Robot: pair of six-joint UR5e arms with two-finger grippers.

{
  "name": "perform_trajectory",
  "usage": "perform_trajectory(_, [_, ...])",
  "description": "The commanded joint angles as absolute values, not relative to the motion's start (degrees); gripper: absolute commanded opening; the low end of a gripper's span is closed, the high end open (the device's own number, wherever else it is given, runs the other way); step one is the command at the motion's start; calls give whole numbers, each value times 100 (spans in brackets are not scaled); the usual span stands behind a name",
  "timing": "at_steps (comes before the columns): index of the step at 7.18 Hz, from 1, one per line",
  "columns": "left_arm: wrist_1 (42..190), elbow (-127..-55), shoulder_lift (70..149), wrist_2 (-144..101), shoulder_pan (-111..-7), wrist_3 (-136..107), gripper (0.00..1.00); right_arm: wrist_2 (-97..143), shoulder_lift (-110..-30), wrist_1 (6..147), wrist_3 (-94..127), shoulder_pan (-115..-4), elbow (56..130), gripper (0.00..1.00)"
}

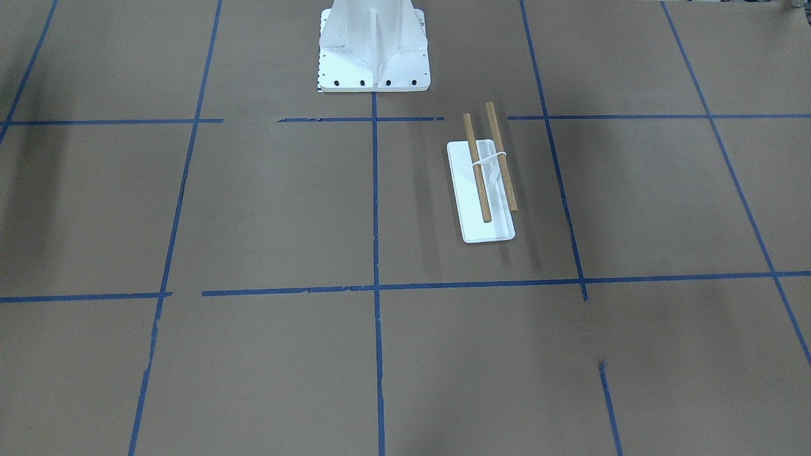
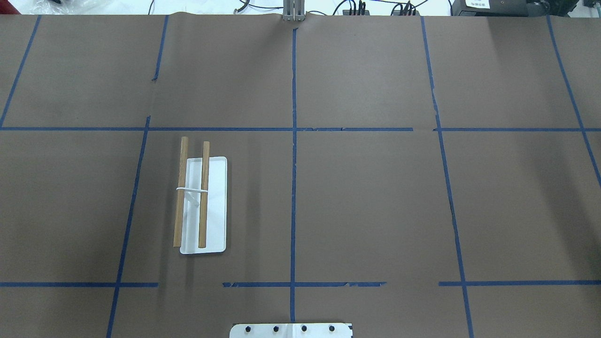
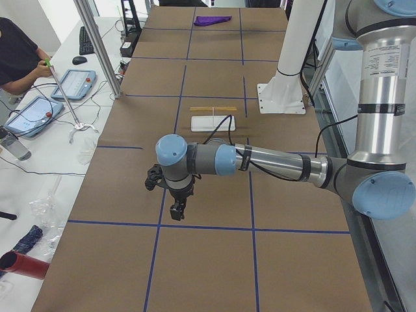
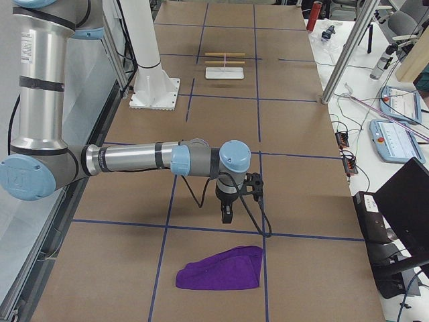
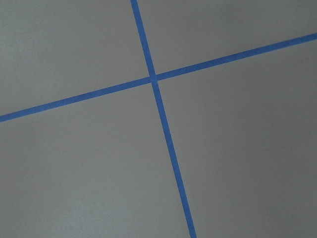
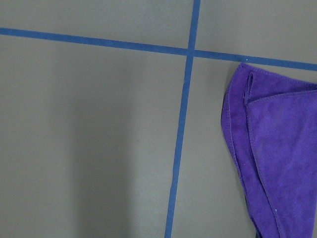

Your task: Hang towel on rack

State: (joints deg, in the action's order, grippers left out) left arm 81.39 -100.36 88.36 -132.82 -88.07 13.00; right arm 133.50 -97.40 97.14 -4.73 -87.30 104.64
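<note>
The rack (image 1: pixel 491 229) stands on the brown table, with a white base and two wooden dowels. It shows in the overhead view (image 2: pixel 217 206) on the robot's left half, and small in both side views (image 3: pixel 213 122) (image 4: pixel 224 72). The purple towel (image 4: pixel 221 270) lies crumpled flat at the table's right end. It also shows in the right wrist view (image 6: pixel 277 148) and far off in the exterior left view (image 3: pixel 213 20). My right gripper (image 4: pixel 226 215) hangs above the table just short of the towel. My left gripper (image 3: pixel 177 211) hangs over bare table far from the rack. I cannot tell whether either is open.
The white robot pedestal (image 1: pixel 374 50) (image 2: pixel 291 330) stands at the table's robot-side edge. Blue tape lines (image 5: pixel 158 104) grid the table. An operator (image 3: pixel 13 55), tablets (image 3: pixel 73 83) and metal posts (image 3: pixel 97 45) are beyond the far edge.
</note>
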Motion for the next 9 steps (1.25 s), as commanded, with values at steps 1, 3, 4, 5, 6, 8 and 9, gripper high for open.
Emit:
perform_trajectory(1, [8121,-10028,8842,-13472,-8807,1248,100,13429,-9869,9344,-492,-8701,10512,100])
perform_trajectory(3, [8121,-10020,8842,-13491,-8807,1257,100,13377,-9948,9114,-519,-8657,10486,100])
perform_trajectory(4, [8130,-10028,8842,-13491,-8807,1257,100,13377,-10071,9097,-510,-8649,10477,100])
perform_trajectory(5, [8130,-10037,8842,-13491,-8798,1248,100,13333,-10298,9088,-527,-8596,10468,100])
perform_trajectory(6, [8121,-10046,8842,-13491,-8798,1248,100,13081,-10327,9079,-536,-8509,10302,100])
perform_trajectory(8, [8130,-10046,8851,-13500,-8798,1248,100,12885,-10310,7412,-484,-8420,8921,100])
perform_trajectory(9, [8130,-10046,8851,-13500,-8798,1248,100,12902,-10292,6696,-466,-8420,8408,96])
